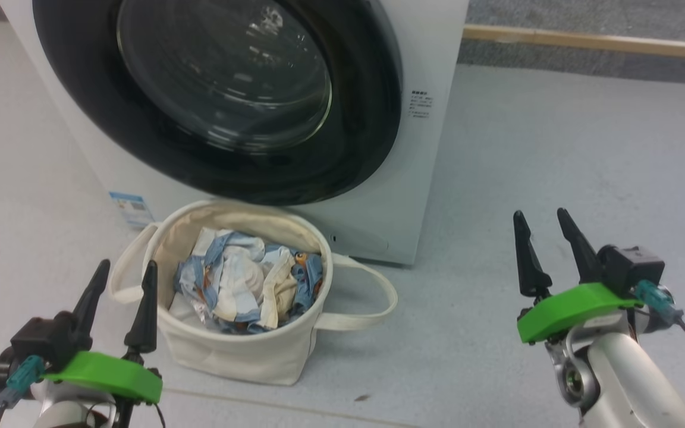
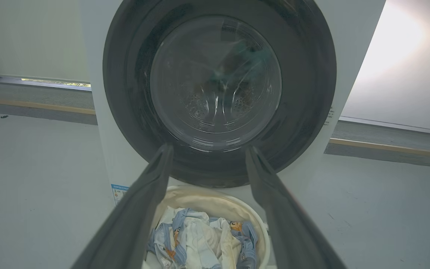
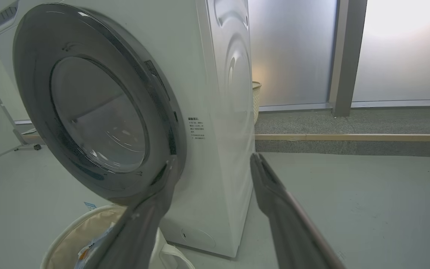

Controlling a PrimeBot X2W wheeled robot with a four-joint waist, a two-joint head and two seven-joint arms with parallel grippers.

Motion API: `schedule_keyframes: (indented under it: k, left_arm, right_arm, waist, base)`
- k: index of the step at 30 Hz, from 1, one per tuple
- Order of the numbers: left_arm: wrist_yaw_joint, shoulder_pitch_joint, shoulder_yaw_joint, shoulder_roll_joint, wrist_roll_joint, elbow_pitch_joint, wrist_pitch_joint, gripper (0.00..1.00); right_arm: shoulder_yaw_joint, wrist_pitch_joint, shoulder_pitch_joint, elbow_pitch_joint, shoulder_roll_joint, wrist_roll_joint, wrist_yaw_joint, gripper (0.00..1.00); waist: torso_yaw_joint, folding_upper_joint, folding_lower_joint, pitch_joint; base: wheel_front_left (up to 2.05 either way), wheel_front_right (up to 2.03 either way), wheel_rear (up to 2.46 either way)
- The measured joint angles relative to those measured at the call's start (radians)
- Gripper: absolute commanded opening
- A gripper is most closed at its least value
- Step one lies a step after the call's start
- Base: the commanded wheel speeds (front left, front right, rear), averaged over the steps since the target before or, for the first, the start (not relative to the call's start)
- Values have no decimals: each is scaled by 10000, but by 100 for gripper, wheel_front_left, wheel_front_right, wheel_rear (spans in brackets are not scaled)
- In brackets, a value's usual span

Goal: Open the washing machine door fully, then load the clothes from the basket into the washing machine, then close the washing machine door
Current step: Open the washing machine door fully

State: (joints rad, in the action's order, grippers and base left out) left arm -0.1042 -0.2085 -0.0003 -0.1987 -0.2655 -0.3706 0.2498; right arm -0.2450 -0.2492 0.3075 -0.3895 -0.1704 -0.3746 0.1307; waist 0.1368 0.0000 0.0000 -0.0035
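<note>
Standing shut against the white front of the washing machine [image 1: 414,196], the washing machine door [image 1: 217,89] has its black rim seated flush all round, as far as the right wrist view allows a check. Finding: step one, opening the door fully, is not yet done.

The basket [image 1: 247,351] sits on the floor [image 1: 556,148] directly in front of the machine, just below the door, with one loop handle to each side. The clothes [image 1: 247,285] lie bunched inside it, light-blue and cream with small orange figures. None lies outside the basket and none can be made out through the glass (reflections hinder the view). Loading and closing are therefore both outstanding.

Left gripper [image 1: 128,263]: fingers spread, nothing between them, positioned just beside the basket's left handle and clear of the door. Right gripper [image 1: 540,213]: fingers likewise apart and empty, well to the right of basket and machine, above bare floor.

Markings: a small blue label [image 1: 131,208] is fixed low on the machine's front, left of the basket; its print is too small to read. A block of small print [image 1: 421,104] sits on the white panel right of the door, in several short lines, not legible. No brand name can be made out.
</note>
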Motion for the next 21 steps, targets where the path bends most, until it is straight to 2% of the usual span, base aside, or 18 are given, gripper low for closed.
schedule_keyframes:
  k: [7,17,21]
  left_arm:
    - [65,-31,61,318,257,81,0,100]
    - [-121,-616,123,531,439,481,0,100]
    - [-196,-816,148,631,439,585,0,100]
  right_arm:
    - [40,0,761,-48,-38,-40,0,100]
    - [424,-2,1906,-228,-291,35,0,100]
    - [633,-2,2465,-382,-288,-443,0,100]
  waist:
    - [293,0,1,636]
    - [946,0,2,1730]
    - [1119,0,2,2143]
  base:
    - [0,0,0]
    - [0,0,0]
    - [0,0,0]
